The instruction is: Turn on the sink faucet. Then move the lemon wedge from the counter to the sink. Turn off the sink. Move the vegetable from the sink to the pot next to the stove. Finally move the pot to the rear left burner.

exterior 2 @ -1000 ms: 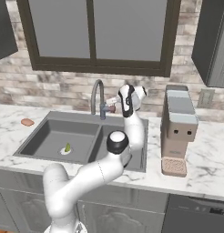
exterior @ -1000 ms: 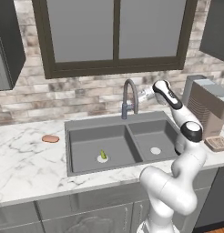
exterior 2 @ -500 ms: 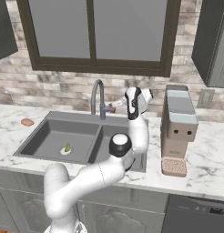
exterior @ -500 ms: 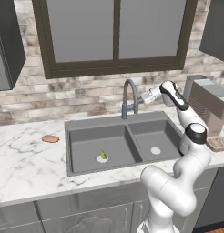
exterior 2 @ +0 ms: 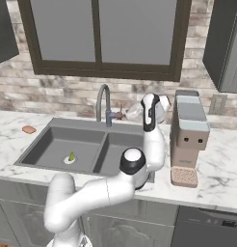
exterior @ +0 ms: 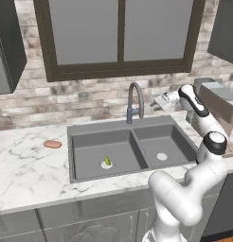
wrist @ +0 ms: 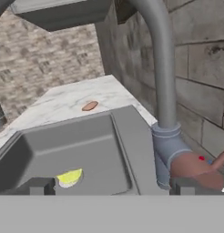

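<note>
The sink faucet (exterior: 135, 100) (exterior 2: 104, 102) arches over the back rim of the dark double sink (exterior: 119, 125) (exterior 2: 47, 145). The lemon wedge (exterior: 107, 161) (exterior 2: 71, 157) (wrist: 69, 177) lies on the left bowl's drain. My gripper (exterior: 159, 99) (exterior 2: 130, 114) (wrist: 114, 186) is open and empty. It hovers just right of the faucet and points at it. In the hand view the spout (wrist: 161, 68) rises close by, with its reddish lever (wrist: 196, 170) beside my right fingertip (wrist: 189, 185). The pot and the stove are out of view.
A flat orange-brown oval (exterior: 52, 144) (exterior 2: 29, 129) (wrist: 89, 106) lies on the marble counter (exterior: 28, 175) left of the sink. A tall grey machine (exterior 2: 189, 135) (exterior: 220, 100) stands on the counter at the right, close behind my arm. The brick wall and a window rise behind.
My hand has drawn back a little to the right, away from the faucet. The gripper stays open and the lemon wedge has not moved.
</note>
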You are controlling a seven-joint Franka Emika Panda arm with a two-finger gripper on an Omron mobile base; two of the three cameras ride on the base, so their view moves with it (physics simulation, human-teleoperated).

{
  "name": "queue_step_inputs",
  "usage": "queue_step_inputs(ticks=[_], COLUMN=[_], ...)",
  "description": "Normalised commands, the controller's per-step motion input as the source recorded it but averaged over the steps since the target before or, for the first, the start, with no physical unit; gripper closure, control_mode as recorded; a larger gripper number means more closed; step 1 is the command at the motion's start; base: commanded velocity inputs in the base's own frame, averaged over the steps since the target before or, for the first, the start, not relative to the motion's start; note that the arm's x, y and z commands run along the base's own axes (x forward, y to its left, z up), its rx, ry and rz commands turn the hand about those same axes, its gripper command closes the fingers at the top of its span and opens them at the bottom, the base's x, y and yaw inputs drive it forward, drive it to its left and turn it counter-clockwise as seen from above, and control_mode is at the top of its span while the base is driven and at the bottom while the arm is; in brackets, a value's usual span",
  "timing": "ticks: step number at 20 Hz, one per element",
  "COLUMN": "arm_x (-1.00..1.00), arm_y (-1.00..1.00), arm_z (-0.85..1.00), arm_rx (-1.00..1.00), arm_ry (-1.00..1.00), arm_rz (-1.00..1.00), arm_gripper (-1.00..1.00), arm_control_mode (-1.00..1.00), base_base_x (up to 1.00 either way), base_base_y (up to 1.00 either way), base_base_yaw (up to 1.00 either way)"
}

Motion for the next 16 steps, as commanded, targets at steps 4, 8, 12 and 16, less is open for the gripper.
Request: queue_step_inputs(ticks=[4,8,12,16], arm_x=[-1.0,-1.0,-1.0,-0.99], arm_y=[0.0,0.0,0.02,0.14], arm_z=[0.07,0.04,0.04,0.06], arm_rx=[0.0,0.0,0.0,0.0], arm_ry=[-0.12,-0.1,-0.07,-0.04], arm_rz=[-0.01,-0.04,-0.08,-0.11], arm_gripper=[-1.0,-1.0,-1.0,-1.0], arm_control_mode=[-1.0,-1.0,-1.0,-1.0], base_base_x=[0.0,0.0,0.0,0.0], base_base_y=[0.0,0.0,0.0,0.0], base_base_yaw=[0.0,0.0,0.0,0.0])
